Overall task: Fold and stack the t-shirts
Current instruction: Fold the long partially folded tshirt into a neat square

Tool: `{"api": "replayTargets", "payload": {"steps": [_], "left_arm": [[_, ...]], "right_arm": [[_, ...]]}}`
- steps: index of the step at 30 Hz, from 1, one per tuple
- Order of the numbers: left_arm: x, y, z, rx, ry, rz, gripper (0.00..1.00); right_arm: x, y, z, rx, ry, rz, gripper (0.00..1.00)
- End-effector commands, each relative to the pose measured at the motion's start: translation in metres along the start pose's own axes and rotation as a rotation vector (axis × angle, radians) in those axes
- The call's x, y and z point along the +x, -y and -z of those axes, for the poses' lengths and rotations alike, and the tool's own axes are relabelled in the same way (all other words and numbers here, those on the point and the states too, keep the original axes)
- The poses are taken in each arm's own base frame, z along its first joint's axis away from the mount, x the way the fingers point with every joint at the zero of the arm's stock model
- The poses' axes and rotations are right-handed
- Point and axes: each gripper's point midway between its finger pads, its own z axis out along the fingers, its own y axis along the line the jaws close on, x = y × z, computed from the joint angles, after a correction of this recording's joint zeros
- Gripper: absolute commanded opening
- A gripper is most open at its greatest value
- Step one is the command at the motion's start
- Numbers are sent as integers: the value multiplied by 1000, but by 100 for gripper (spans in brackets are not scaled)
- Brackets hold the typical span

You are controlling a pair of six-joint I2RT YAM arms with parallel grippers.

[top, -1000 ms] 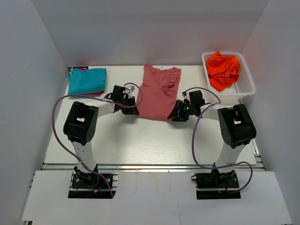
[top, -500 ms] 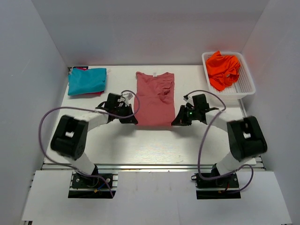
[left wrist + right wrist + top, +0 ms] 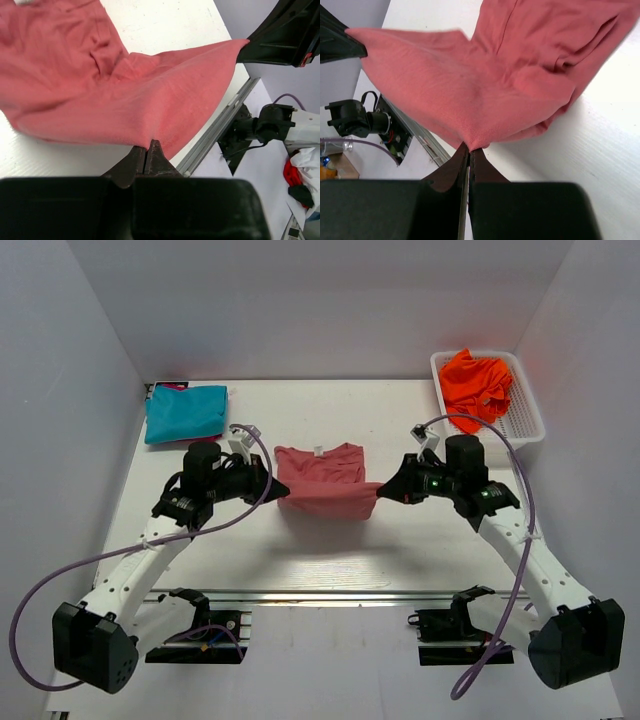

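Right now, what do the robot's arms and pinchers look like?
The left arm and right arm are white tubes with chunky black joints. A purple cable loops along each. The left gripper and right gripper are black, with two fingers narrowing to thin tips.

Slim white links, bulky black joint housings and looping purple cables (image 3: pixel 462 417) lead to the black, wedge-shaped left gripper (image 3: pixel 283 492) and right gripper (image 3: pixel 381 492).

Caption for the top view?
Left gripper and right gripper pinch the red shirt by its near corners, hem held above the table.
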Motion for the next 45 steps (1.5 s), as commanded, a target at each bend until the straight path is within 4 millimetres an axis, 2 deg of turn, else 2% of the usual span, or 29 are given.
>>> {"api": "replayTargets", "payload": {"steps": [1, 3, 4, 7, 8, 10, 13, 14, 15, 19, 21, 22, 24, 25, 28, 29, 30, 31, 32, 33, 34, 35, 39, 40, 41, 42, 43, 44, 45], "left_arm": [[-14, 9, 7, -8, 28, 17, 0], [-23, 6, 6, -20, 54, 26, 0], [-22, 0, 3, -39, 50, 34, 0], [-40, -16, -1, -125, 84, 54, 0], [-48, -18, -2, -145, 100, 51, 0], [-53, -29, -11, -182, 87, 78, 0], [-58, -46, -15, -268, 92, 116, 0], [-58, -51, -17, -291, 95, 129, 0], [-63, -56, -20, -306, 117, 122, 0], [-85, -80, -23, -400, 168, 126, 0], [-95, -83, -27, -406, 185, 120, 0], [-95, -92, -32, -419, 178, 131, 0], [-109, -94, -38, -414, 190, 103, 0], [-107, -107, -45, -432, 172, 120, 0], [-112, -114, -56, -422, 148, 124, 0], [-116, -116, -59, -403, 147, 127, 0], [-113, -124, -67, -408, 133, 135, 0], [-112, -125, -71, -400, 121, 140, 0], [-118, -130, -72, -406, 130, 142, 0], [-114, -139, -80, -415, 109, 155, 0], [-116, -147, -81, -425, 110, 163, 0], [-120, -147, -85, -415, 111, 161, 0], [-126, -175, -101, -417, 93, 180, 0], [-125, -177, -106, -405, 82, 184, 3], [-128, -181, -116, -382, 73, 170, 36], [-129, -187, -118, -374, 70, 179, 59], [-134, -191, -119, -361, 77, 164, 80], [-147, -188, -121, -343, 92, 134, 100], [-157, -196, -121, -363, 102, 139, 100]], "right_arm": [[-35, -11, 10, 12, 85, 74, 0], [-43, -6, 7, 38, 98, 61, 0], [-54, -6, 4, 42, 117, 63, 0], [-61, -1, -6, 43, 105, 45, 0], [-67, 6, -14, 56, 94, 24, 0], [-70, 18, -27, 69, 64, -7, 0], [-89, 18, -37, 53, 63, -17, 0], [-89, 24, -44, 54, 49, -35, 0], [-89, 31, -51, 61, 41, -47, 0], [-111, 37, -61, 55, 55, -41, 0], [-117, 43, -68, 58, 46, -49, 0], [-119, 45, -70, 56, 43, -56, 0], [-121, 54, -79, 57, 20, -81, 0], [-126, 53, -80, 50, 20, -83, 0], [-124, 71, -94, 52, -11, -121, 0], [-132, 69, -95, 48, -5, -113, 0], [-128, 80, -104, 58, -25, -135, 0], [-134, 81, -104, 56, -18, -131, 0], [-135, 83, -107, 57, -20, -131, 0], [-134, 92, -114, 63, -33, -146, 0], [-142, 94, -114, 67, -19, -139, 0], [-143, 97, -116, 70, -19, -144, 0], [-149, 124, -137, 97, -33, -194, 0], [-151, 129, -138, 105, -27, -203, 0], [-148, 139, -144, 115, -32, -212, 7], [-154, 144, -147, 125, -19, -193, 18], [-156, 160, -157, 141, -11, -197, 34], [-174, 159, -157, 136, 18, -151, 52], [-179, 165, -164, 135, 11, -147, 89]]}}
